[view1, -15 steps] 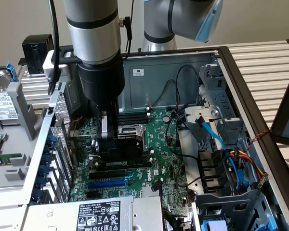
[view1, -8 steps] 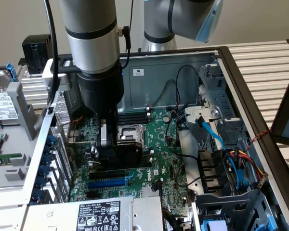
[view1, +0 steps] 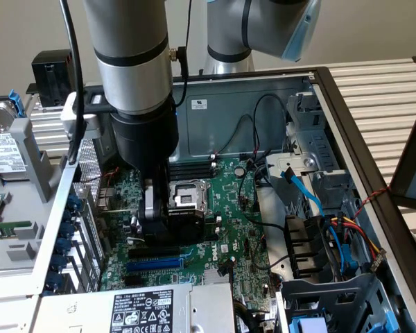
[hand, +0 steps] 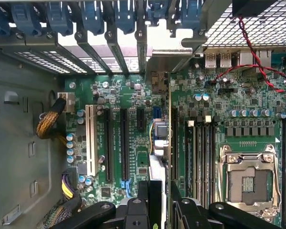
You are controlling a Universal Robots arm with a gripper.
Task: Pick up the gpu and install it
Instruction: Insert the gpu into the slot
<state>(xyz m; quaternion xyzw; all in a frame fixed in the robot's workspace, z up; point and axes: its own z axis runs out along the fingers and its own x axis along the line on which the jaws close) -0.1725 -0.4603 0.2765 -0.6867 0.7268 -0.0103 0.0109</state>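
My gripper (view1: 168, 220) reaches down into the open computer case and is shut on the gpu (view1: 186, 226), whose black shroud shows between the fingers. The card hangs just above the green motherboard (view1: 232, 208), near the expansion slots and beside the CPU socket (view1: 188, 194). In the wrist view the gpu (hand: 169, 114) appears edge-on as a thin upright strip running from my gripper (hand: 161, 202) up to its silver bracket (hand: 168, 62) at the case's rear wall. Black expansion slots (hand: 107, 143) lie beside it on the motherboard (hand: 133, 90).
Blue slot latches (hand: 86, 16) line the rear wall. A white slot (hand: 90, 138) and a blue slot (view1: 152, 263) sit nearby. Empty memory slots stand next to the CPU socket (hand: 248, 181). Loose cables (view1: 333, 236) and drive bays crowd the exterior view's right; a power supply (view1: 142, 309) sits in front.
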